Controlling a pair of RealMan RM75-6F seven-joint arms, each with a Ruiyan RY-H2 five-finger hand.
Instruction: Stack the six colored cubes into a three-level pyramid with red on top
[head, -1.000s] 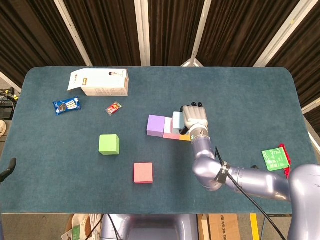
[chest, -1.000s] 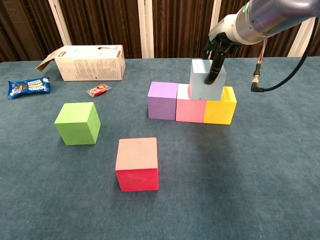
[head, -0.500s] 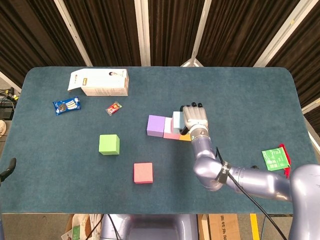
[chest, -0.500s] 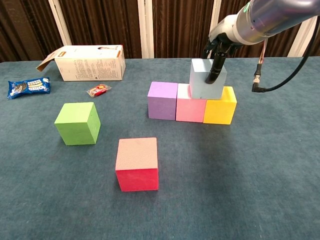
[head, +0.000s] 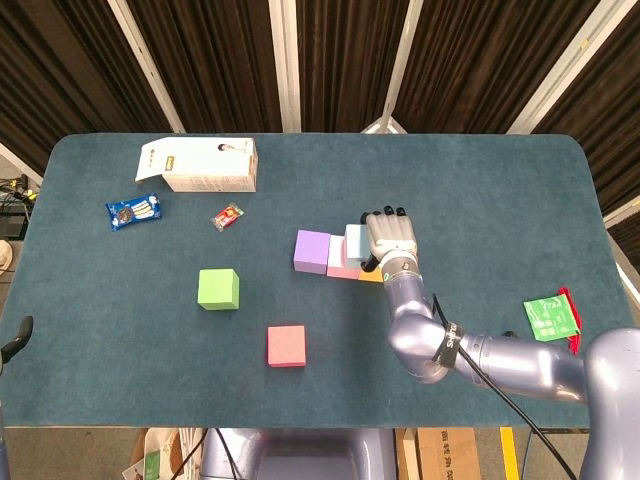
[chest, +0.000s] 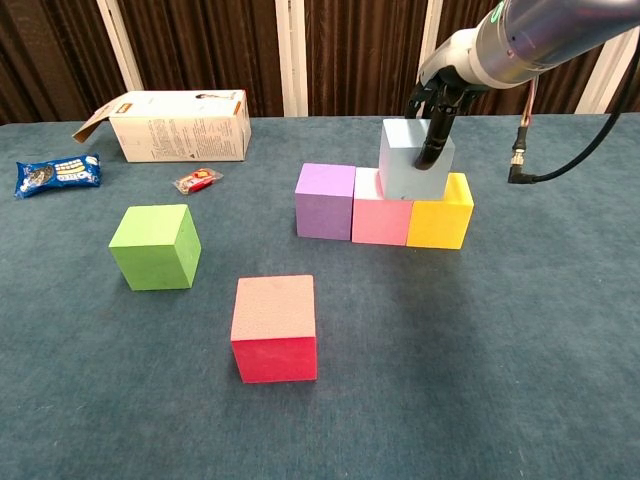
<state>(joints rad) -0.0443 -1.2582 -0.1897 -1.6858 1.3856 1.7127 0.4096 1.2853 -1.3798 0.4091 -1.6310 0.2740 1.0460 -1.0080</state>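
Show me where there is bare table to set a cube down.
Bare cloth lies right of the yellow cube, and in front of the block row beside the red cube. It is crowded at the row, where the right hand touches the light blue cube.

A desk (head: 500, 180) covered in dark teal cloth. Near its far left corner lies a white cardboard box (head: 198, 165) on its side, one end flap open. Just nearer the left edge sits a blue snack packet (head: 133, 211). A small red wrapped sweet (head: 227, 216) lies beside the box. A green packet (head: 552, 318) rests at the right edge.
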